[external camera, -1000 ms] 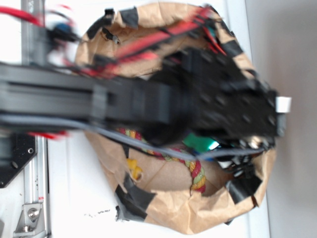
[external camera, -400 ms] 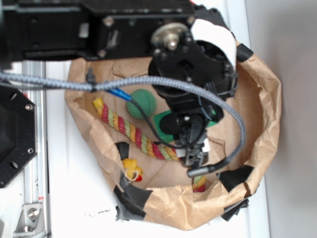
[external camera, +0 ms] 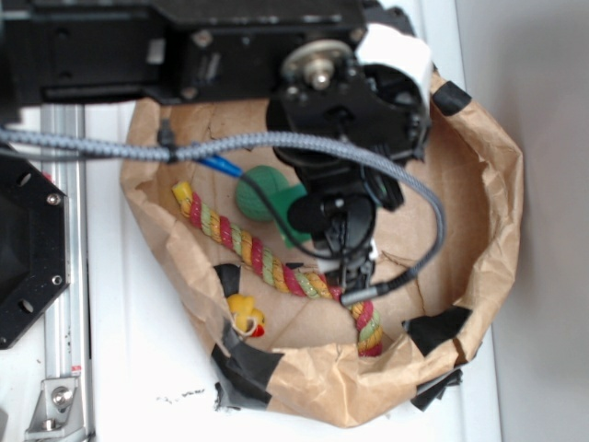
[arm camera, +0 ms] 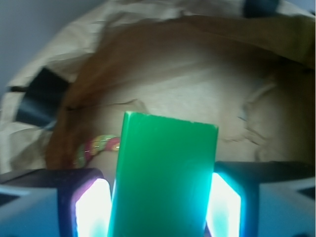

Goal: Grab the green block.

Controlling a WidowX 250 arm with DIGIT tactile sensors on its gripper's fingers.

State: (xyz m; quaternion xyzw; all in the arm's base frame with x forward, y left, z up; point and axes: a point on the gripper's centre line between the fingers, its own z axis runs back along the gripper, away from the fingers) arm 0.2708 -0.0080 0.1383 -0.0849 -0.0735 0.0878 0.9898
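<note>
claw (arm camera: 160, 205): clamped on the green block, one finger pad each side, pads glowing pale in wrist view
green block (arm camera: 165, 177): between the claw fingers, long axis running away from the wrist camera, top edge above the paper floor; in exterior view only a green sliver (external camera: 296, 235) shows beside the arm, rest hidden
paper bowl (external camera: 497, 212): crumpled brown paper with black tape patches on the rim, sits on the white counter (external camera: 138, 368)
rope toy (external camera: 248, 247): multicoloured braid lying diagonally across the bowl floor, lower end near the front wall
ball (external camera: 262, 191): round teal-green, in the bowl just left of the claw, partly behind the cable
yellow toy (external camera: 245, 316): small, yellow with a red bit, by the taped front-left wall
arm (external camera: 340, 101): black, over the bowl's upper half, grey braided cable looping around
</note>
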